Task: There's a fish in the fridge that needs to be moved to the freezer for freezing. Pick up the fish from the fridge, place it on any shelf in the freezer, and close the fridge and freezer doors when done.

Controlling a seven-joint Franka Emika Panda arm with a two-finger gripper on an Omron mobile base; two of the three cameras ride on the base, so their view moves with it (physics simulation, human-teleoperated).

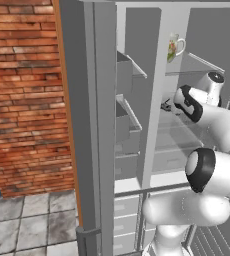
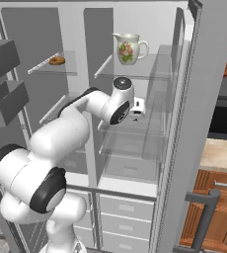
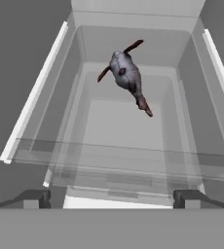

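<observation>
The jaws (image 3: 112, 197) are wide apart and the fish (image 3: 127, 75) lies at 12 o'clock on a glass shelf (image 3: 123, 160), so it might slide away.

in front of me the fridge (image 2: 184, 123) stands open with its clear glass shelves. on the top shelf (image 2: 135, 73) a white jug (image 2: 128, 48) painted with flowers stands upright. on the glass shelf (image 3: 123, 131) below my hand lies a grey fish (image 3: 127, 75), toward the back wall, tail pointing nearer to me. in the freezer (image 2: 41, 99) next door, a small brown bit of food (image 2: 57, 60) rests on the upper shelf (image 2: 56, 66).
</observation>
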